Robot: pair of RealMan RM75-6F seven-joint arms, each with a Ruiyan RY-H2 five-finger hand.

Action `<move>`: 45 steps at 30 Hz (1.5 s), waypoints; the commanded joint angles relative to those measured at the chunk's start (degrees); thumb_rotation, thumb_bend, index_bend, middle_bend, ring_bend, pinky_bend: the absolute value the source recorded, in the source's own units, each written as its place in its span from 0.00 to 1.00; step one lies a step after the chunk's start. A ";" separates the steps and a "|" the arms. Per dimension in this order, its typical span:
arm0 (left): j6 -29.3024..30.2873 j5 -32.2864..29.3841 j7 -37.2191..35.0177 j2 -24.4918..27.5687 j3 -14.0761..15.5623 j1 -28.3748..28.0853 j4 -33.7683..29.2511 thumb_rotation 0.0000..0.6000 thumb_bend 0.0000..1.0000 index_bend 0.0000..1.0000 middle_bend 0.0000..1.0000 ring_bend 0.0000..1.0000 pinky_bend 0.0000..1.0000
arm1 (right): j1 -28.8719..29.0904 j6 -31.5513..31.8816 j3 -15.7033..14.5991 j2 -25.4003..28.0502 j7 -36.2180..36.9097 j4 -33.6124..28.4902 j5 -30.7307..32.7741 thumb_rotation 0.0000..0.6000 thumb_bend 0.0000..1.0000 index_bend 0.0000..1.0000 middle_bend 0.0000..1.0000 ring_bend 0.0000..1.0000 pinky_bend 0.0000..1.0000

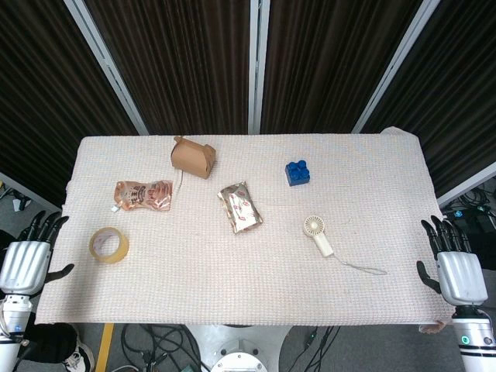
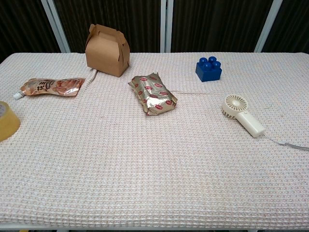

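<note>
Both hands sit at the near edge of the worktop, off its corners: left hand and right hand, each empty with fingers spread, touching nothing. Landmark: foil snack pack, mid-worktop. Tape roll lies well left of it and nearer, closest to the left hand. Orange pouch lies left of it. Brown carton stands behind-left. Blue brick sits behind-right. Handheld fan lies right and nearer, closest to the right hand.
</note>
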 commanded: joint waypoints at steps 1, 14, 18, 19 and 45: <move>0.04 0.18 0.52 0.25 0.08 -0.08 -0.46 1.00 0.00 0.13 0.09 0.03 0.26 | -0.09 0.14 -0.01 0.08 0.19 -0.15 -0.14 1.00 0.33 0.00 0.00 0.00 0.00; 0.02 0.02 3.00 1.00 0.45 0.01 -2.52 1.00 0.00 0.13 0.09 0.03 0.26 | 0.38 -1.57 -0.66 -0.32 0.14 0.65 0.07 1.00 0.33 0.00 0.00 0.00 0.00; 0.17 0.23 3.25 1.30 0.73 0.18 -3.02 1.00 0.00 0.13 0.09 0.03 0.26 | 0.42 -1.54 -0.72 -0.41 0.09 0.83 -0.08 1.00 0.33 0.00 0.00 0.00 0.00; 0.10 0.16 3.23 1.35 0.77 0.20 -3.09 1.00 0.00 0.13 0.09 0.03 0.26 | 0.43 -1.62 -0.74 -0.39 0.04 0.80 -0.02 1.00 0.35 0.00 0.00 0.00 0.00; -1.32 0.02 3.11 0.77 1.44 -0.19 -2.30 1.00 0.00 0.13 0.09 0.03 0.26 | 6.64 -6.58 0.14 -7.77 6.64 9.73 -3.60 1.00 1.00 0.00 0.88 0.85 0.91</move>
